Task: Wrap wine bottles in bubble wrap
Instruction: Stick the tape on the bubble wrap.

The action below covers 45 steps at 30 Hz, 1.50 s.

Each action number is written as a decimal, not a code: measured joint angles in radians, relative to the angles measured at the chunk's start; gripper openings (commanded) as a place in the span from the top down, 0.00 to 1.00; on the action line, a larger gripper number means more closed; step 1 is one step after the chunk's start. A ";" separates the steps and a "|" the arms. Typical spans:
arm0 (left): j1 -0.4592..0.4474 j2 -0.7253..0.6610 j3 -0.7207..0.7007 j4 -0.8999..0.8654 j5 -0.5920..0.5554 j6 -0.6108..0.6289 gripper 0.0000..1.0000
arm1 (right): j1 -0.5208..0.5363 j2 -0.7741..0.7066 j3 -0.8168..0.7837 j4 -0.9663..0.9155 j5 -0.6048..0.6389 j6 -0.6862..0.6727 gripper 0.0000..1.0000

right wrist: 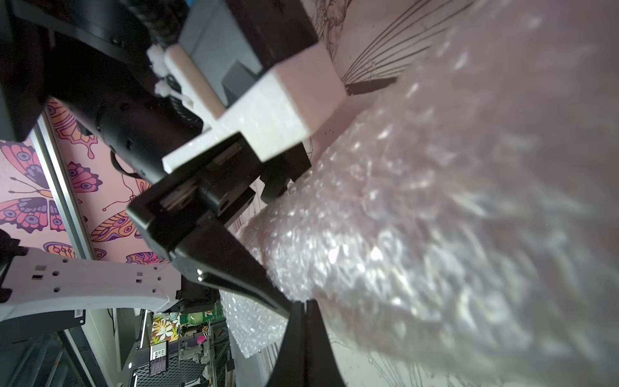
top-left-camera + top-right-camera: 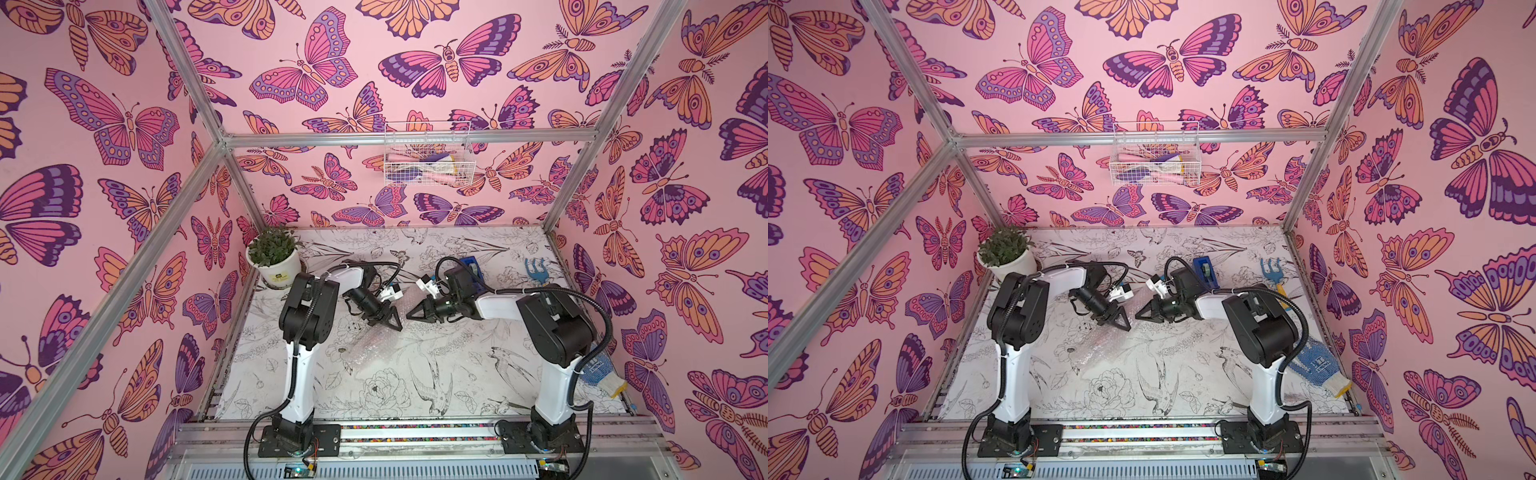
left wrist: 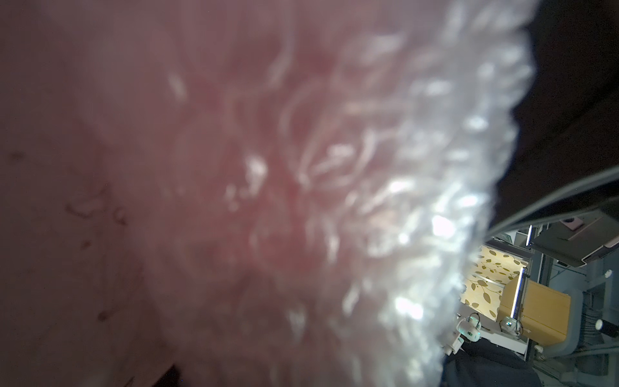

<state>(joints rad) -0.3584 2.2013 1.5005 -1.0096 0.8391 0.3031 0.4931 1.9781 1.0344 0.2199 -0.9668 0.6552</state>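
Observation:
The bubble wrap (image 2: 370,347) lies crumpled on the table (image 2: 457,374) between the two arms in both top views, its upper part raised to the grippers. My left gripper (image 2: 388,325) is shut on that bunched part of the bubble wrap (image 2: 1100,347). The right wrist view shows the left gripper's black fingers (image 1: 234,268) on either side of the roll. In the left wrist view the bubble wrap (image 3: 402,201) fills the picture with a pink tinge and hides the jaws. My right gripper (image 1: 304,303) is shut, its tips against the bubble wrap (image 1: 435,234). No wine bottle shows plainly.
A potted plant (image 2: 274,255) stands at the back left. A blue tape dispenser (image 2: 471,268) sits behind the right arm, with a blue garden fork (image 2: 536,270) beside it. A dotted glove (image 2: 598,372) lies at the right edge. A wire basket (image 2: 428,158) hangs on the back wall.

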 measured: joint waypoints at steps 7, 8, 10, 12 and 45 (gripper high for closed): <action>0.001 0.002 0.000 -0.003 0.002 0.000 0.84 | 0.000 0.011 0.016 0.005 -0.015 0.002 1.00; 0.001 0.002 0.001 -0.004 0.002 0.000 0.84 | 0.000 0.007 0.006 0.012 -0.014 0.003 1.00; 0.001 0.002 0.001 -0.005 0.002 0.001 0.84 | -0.003 -0.011 -0.023 0.019 -0.006 0.003 1.00; 0.001 0.002 0.001 -0.005 0.002 0.002 0.84 | -0.009 -0.036 -0.059 0.019 0.002 0.002 1.00; 0.002 0.006 0.003 -0.013 0.007 -0.001 0.83 | -0.060 0.001 -0.051 -0.138 0.130 -0.068 1.00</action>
<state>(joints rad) -0.3561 2.2074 1.5032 -1.0222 0.8459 0.3019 0.4332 1.9789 0.9833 0.0818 -0.8371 0.5873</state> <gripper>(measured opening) 0.568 0.040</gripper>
